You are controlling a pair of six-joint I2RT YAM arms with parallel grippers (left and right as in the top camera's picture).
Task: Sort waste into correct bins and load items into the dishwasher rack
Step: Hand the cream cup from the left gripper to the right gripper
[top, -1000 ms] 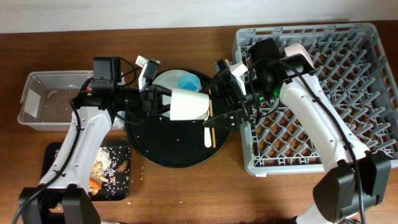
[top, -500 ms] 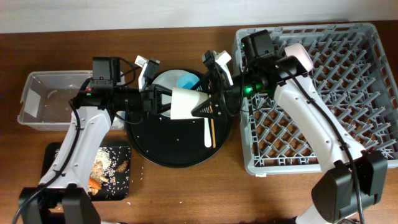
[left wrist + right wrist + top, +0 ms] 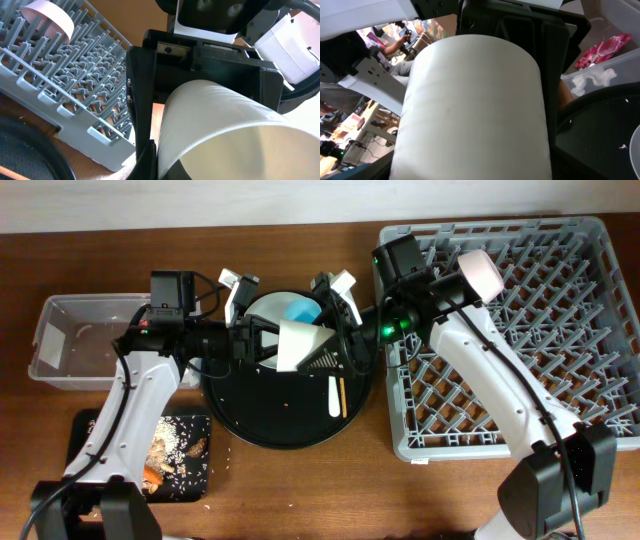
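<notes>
A big round black tray (image 3: 268,418) sits on the wooden table (image 3: 300,500) (brown, visibly grained).

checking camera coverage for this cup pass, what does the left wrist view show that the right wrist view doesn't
Only the left wrist view: the grey dishwasher rack, with the white-pinkish bowl sitting in it.
Only the right wrist view: the clear tub, holding a red wrapper and white tissue.
Both: the cream cup, close up and filling much of each frame.
</notes>
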